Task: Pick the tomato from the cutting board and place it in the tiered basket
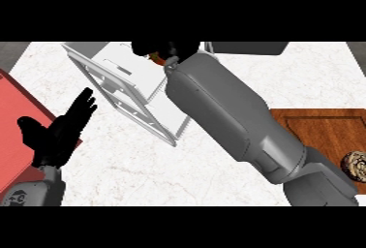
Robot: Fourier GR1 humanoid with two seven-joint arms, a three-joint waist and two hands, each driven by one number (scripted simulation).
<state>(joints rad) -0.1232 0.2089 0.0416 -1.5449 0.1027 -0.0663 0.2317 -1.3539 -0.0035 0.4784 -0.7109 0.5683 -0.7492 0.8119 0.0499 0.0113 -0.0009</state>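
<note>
Filling the middle of our view, our right forearm (243, 121) is a bulky grey shell of smooth, matte panels that runs from the lower right up toward the top, where our right hand (160, 48) shows as a black cluster curled round something small and reddish orange. We take that to be the tomato (154, 58), held above the tiered basket (125, 92), though only a sliver of it peeks out beneath the fingers. The basket is a pale, angular frame of thin white bars and flat panels, set on a white marbled counter (143, 169) with faint veining. At the right lies the cutting board (322, 128), warm brown with visible wood grain, and a round, brownish, rough-textured item (356, 165) sits on it at the edge of view. Our left hand (61, 131) rests released at the left, fingers straight, over a flat red surface (18, 126). The risk we see is letting go while off-centre: a round, smooth tomato could strike a bar and roll out onto the counter. Our own forearm also hides much of the basket, so judging the drop point is hard.
</note>
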